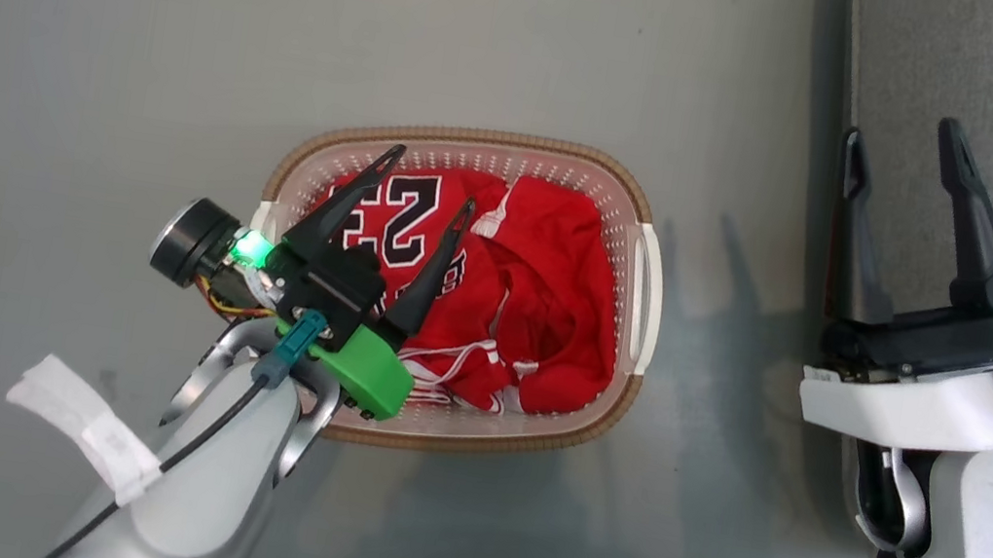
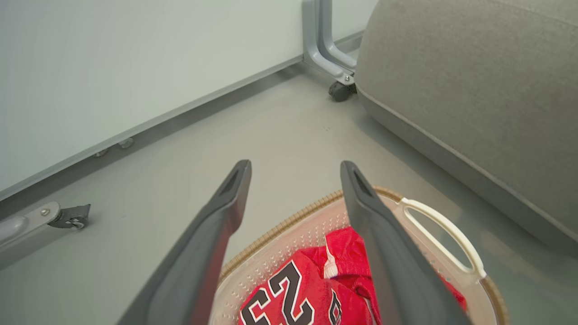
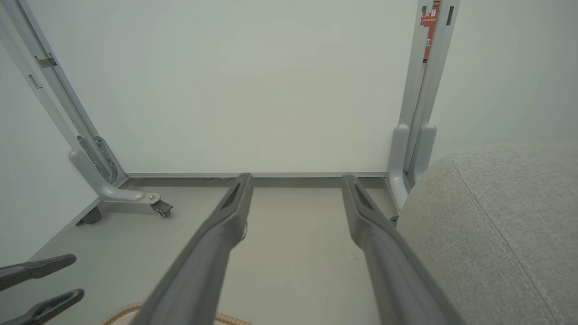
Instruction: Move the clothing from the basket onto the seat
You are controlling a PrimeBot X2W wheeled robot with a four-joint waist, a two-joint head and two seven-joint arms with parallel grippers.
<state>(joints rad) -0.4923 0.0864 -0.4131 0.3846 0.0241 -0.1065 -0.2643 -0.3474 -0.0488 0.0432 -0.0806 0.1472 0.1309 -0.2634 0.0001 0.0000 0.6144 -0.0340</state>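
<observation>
Step in hand: first pick, reach phase. All clothing (image 1: 557, 268) lay inside basket (image 1: 498, 137): jersey (image 1: 403, 211) in its left half, plain red piece in its right half. Above basket's left part hung left gripper (image 1: 433, 177), over jersey, fingers wide apart, nothing between them. Well right of basket stood right gripper (image 1: 902, 133), fingers apart too, empty. Seat (image 1: 981, 66) lay right of basket. Next move, by my judgement: left gripper lowers into basket, closes on thick fold of jersey, lifts it clear of basket, carries it right to seat.
</observation>
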